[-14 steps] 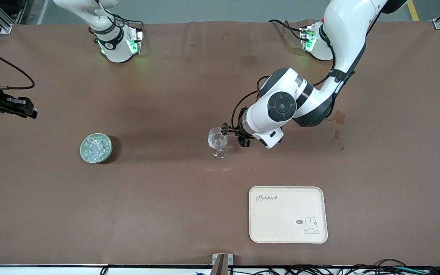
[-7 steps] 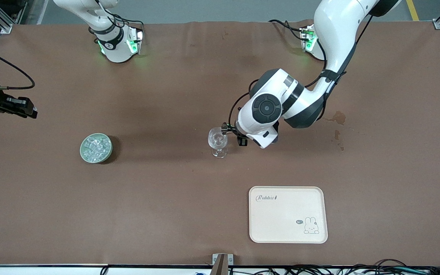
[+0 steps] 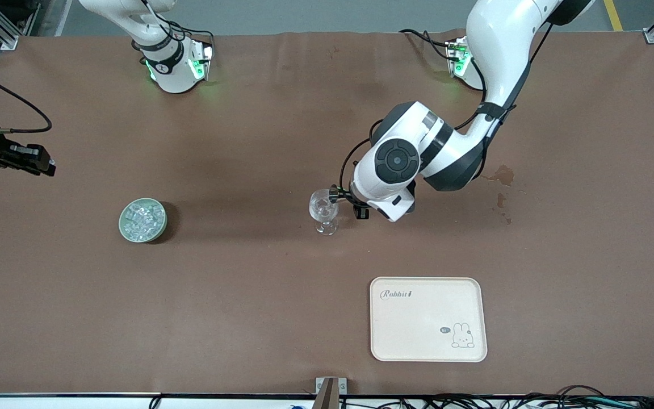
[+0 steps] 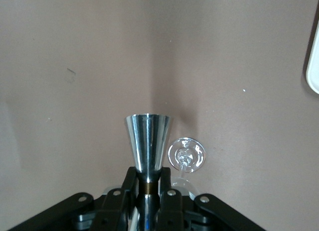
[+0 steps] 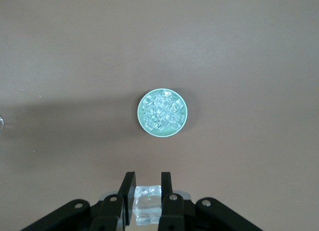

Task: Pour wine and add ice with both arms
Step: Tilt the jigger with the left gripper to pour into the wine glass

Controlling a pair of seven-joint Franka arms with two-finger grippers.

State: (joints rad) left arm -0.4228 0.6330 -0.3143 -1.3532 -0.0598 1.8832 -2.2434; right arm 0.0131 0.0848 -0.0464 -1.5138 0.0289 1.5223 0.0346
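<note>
Item one, nearest my front camera: I am seeing a cream tray point(image 3: 428, 318) with a rabbit print lying flat on the brown table point(image 3: 247, 295), toward the left arm's end; nothing is sitting on it.

Item two, farther from the camera: a clear stemmed glass point(image 3: 323, 211) is standing upright near the table's middle. Seen from the left wrist view, its round foot point(image 4: 187, 155) is showing just beside the tool described next.

Item three: the left gripper point(image 3: 345, 200) is hanging just beside the glass, at about the height of its bowl. Its fingers are clamping a shiny metal jigger point(image 4: 147, 147), whose flared cup is pointing away from the wrist. I cannot tell whether the jigger is touching the glass.

Item four, toward the right arm's end and about level with the glass: a pale green dish point(image 3: 143, 220) is holding the ice point(image 3: 142, 218), a heap of small clear cubes. It is lying well apart from the glass.

Item five: the right gripper point(image 3: 26, 159) is hovering over the table's edge at the right arm's end. Its fingers are closing on a single ice cube point(image 5: 146, 203), with the dish point(image 5: 162, 112) lying below it in its wrist view.
</note>
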